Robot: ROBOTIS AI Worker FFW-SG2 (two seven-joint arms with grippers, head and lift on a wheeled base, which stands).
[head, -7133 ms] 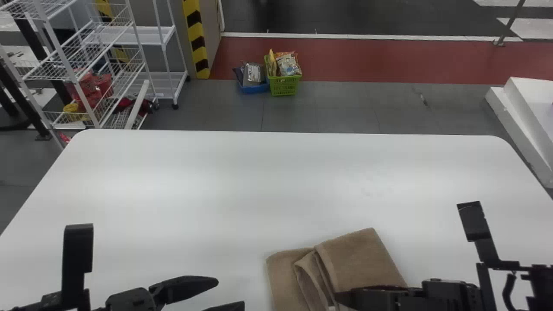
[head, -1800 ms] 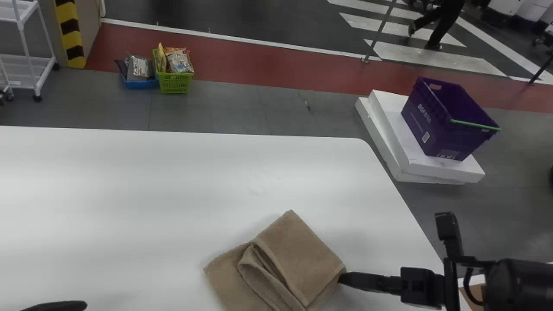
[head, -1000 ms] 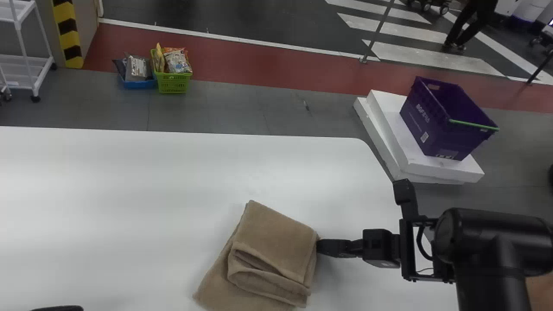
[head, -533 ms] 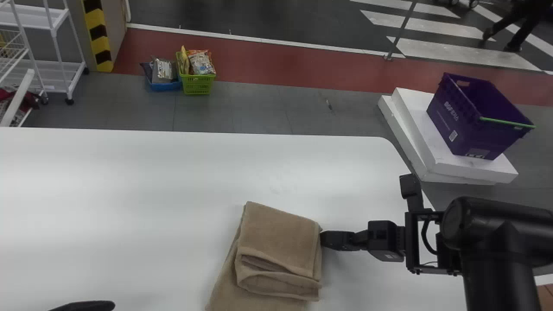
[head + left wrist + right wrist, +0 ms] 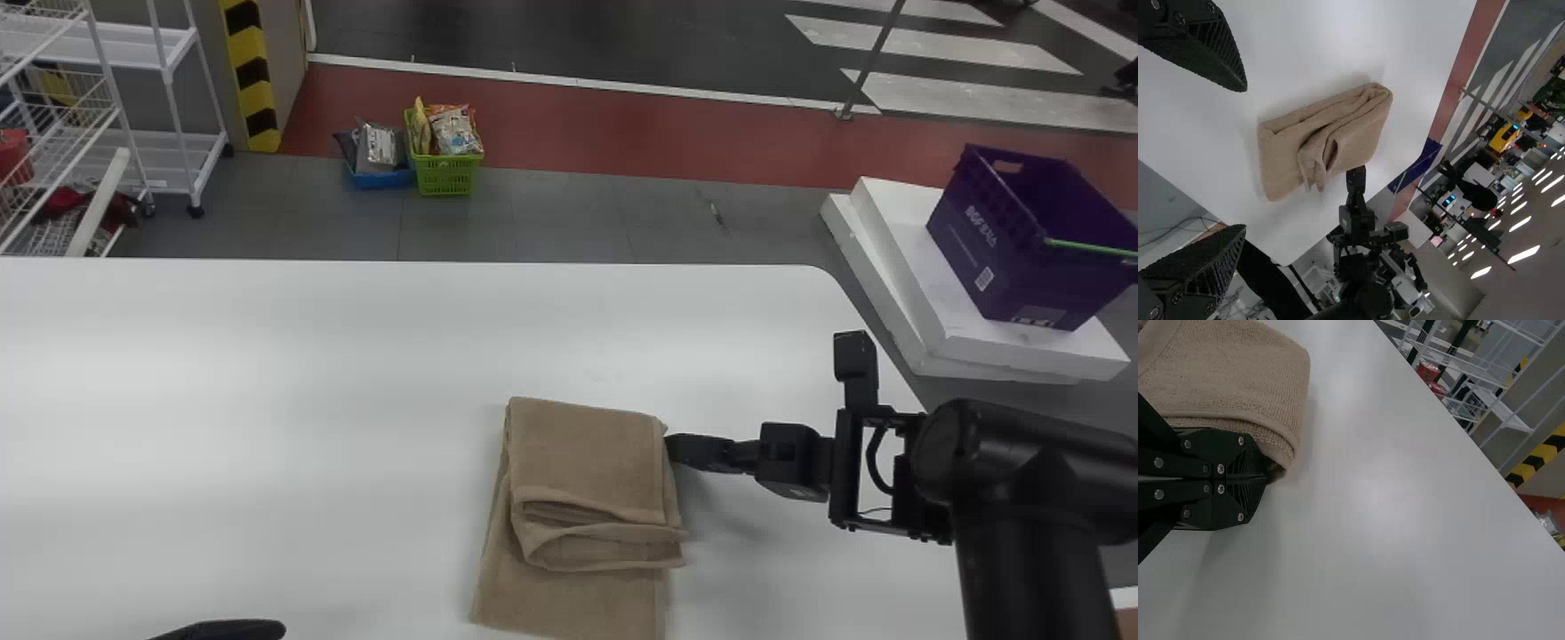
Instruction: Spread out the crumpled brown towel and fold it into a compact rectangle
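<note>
Plain brown covers the folded terry-cloth towel (image 5: 587, 458), plain white the broad, round-cornered table (image 5: 267, 400). Far left, the tall flat post (image 5: 252, 84) is banded yellow and black; the small rectangular plastic basket (image 5: 446, 178) is lime green. Far right, the boxy plastic crate (image 5: 1013, 253) is deep purple.

Head cam: high, looks fwd & down over white round-cornered tabletop (image 5: 356, 356) to floor beyond. L wrist cam: above tabletop, faces across folded brown terry towel (image 5: 582, 458) twd black R arm (image 5: 1005, 498); horizon tilted. R wrist cam: closest, at towel edge, faces twd white metal shelving (image 5: 164, 164). Towel common to all 3; shelving shared head/R wrist; purple plastic crate (image 5: 960, 222), head/L wrist.
</note>
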